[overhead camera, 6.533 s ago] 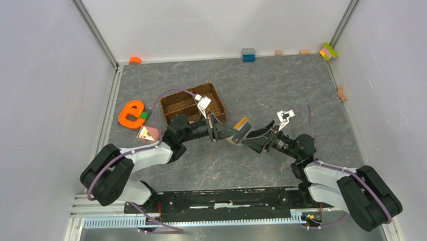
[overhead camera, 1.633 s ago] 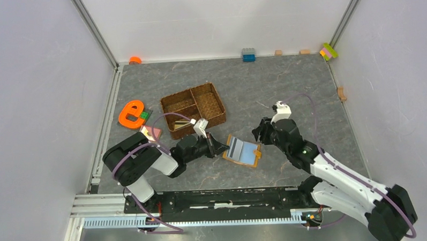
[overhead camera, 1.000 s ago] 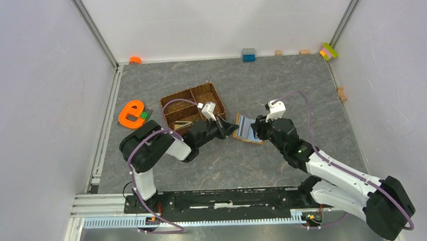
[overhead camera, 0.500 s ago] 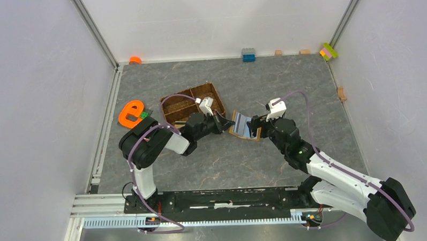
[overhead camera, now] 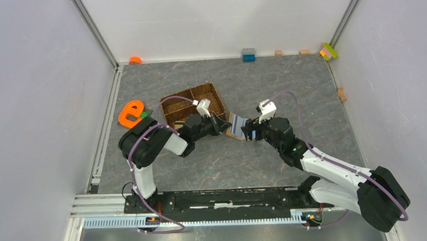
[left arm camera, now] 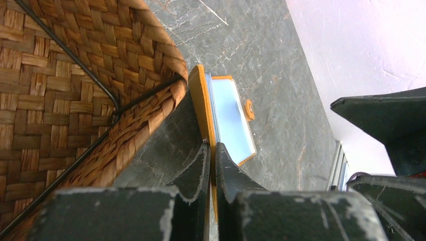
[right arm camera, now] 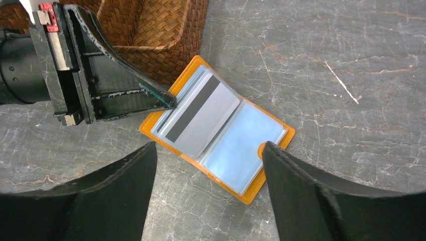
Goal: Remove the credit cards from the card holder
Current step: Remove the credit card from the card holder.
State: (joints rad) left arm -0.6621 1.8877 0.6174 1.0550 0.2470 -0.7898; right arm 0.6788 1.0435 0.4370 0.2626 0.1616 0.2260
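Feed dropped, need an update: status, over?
Left gripper shut on edge of open orange folding card holder. Right gripper open above it. Grey black-striped card in its slot. Brown woven tray right beside holder.

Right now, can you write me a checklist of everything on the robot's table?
Surface: grey stone-look table, scratched.
Job's things: card holder open; striped credit card in its slot.
Clutter: woven tray, orange e toy, bricks along back wall.
Grippers: left gripper shut on the card holder's edge; right gripper open over it.
Cables: purple cable looped off each wrist.
Surroundings: white walls; also a card in the woven tray and a wooden block at the right edge.
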